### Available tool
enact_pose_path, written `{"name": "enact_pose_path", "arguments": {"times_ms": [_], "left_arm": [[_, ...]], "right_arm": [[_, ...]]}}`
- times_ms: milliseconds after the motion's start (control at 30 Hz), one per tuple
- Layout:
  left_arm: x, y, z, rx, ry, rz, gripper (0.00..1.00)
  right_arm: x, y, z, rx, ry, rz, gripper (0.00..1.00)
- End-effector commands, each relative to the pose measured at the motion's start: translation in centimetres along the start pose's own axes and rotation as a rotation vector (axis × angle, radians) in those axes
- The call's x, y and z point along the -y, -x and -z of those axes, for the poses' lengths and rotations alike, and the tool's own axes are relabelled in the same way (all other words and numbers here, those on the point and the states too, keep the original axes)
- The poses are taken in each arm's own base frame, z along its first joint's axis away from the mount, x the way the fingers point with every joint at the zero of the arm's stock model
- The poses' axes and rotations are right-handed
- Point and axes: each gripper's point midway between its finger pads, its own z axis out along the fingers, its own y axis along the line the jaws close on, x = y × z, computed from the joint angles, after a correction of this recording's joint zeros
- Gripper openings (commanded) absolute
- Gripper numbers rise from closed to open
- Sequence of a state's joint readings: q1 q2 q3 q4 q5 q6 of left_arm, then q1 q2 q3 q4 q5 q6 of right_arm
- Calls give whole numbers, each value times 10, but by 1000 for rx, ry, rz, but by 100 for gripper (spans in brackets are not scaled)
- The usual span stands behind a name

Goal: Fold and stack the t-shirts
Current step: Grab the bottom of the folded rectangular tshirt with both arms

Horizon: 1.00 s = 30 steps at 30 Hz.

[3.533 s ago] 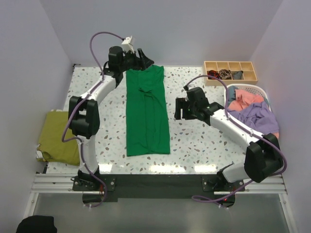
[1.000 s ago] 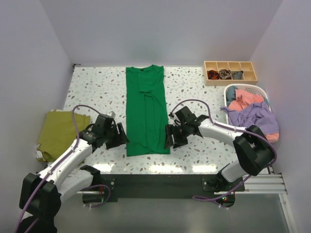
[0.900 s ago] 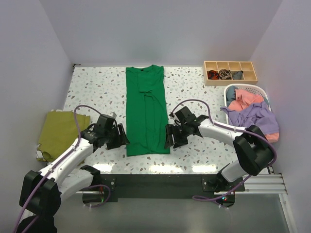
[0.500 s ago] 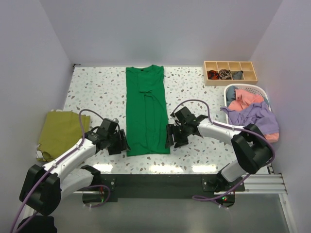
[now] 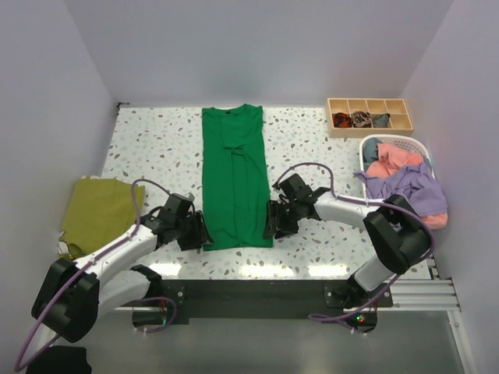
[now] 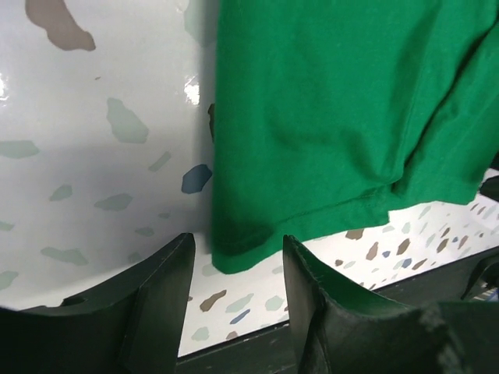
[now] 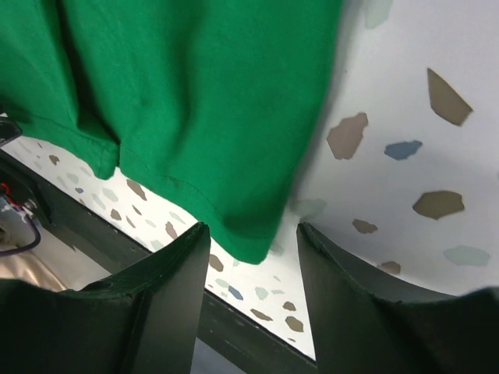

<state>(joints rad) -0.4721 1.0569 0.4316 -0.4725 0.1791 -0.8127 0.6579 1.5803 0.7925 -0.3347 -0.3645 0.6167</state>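
Green cloth t-shirt (image 5: 234,179), folded into a long strip, lay on the speckled terrazzo table (image 5: 312,140), running away from the arms. The left gripper (image 5: 195,231) and right gripper (image 5: 273,222) each stood open and empty, straddling a near hem corner.
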Motion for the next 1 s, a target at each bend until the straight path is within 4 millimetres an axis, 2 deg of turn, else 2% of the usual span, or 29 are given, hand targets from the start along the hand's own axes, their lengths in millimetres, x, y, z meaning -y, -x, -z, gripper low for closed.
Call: {"name": "enact_pose_path", "arguments": {"times_ms": [0, 100, 133, 200, 233, 267, 300, 467, 700, 900, 967], "left_arm": [[5, 3, -8, 19, -32, 6, 51], [6, 3, -9, 24, -40, 0, 39], [5, 2, -10, 22, -40, 0, 33], [7, 3, -9, 25, -49, -3, 21], [7, 2, -9, 24, -52, -9, 17], [8, 3, -8, 28, -56, -10, 5], [10, 5, -6, 36, -61, -12, 0], [20, 19, 8, 85, -70, -41, 0], [41, 49, 30, 169, -78, -79, 0], [58, 75, 38, 229, -79, -106, 0], [61, 83, 35, 242, -70, -120, 0]], "right_arm": [[-4, -4, -15, -24, 24, -1, 45], [-6, -5, -20, -34, 34, -3, 33], [-6, -5, -20, -35, 34, -3, 22], [-7, -4, -19, -24, 37, 0, 16], [-8, -3, -18, -19, 40, 6, 7], [-9, -2, -17, -15, 44, 8, 3], [-12, -1, -13, -2, 53, 19, 0], [-25, 11, 3, 62, 83, 54, 0], [-36, 37, 31, 166, 47, 114, 0], [-43, 62, 47, 240, 10, 156, 0], [-43, 71, 50, 262, 0, 164, 0]]}}
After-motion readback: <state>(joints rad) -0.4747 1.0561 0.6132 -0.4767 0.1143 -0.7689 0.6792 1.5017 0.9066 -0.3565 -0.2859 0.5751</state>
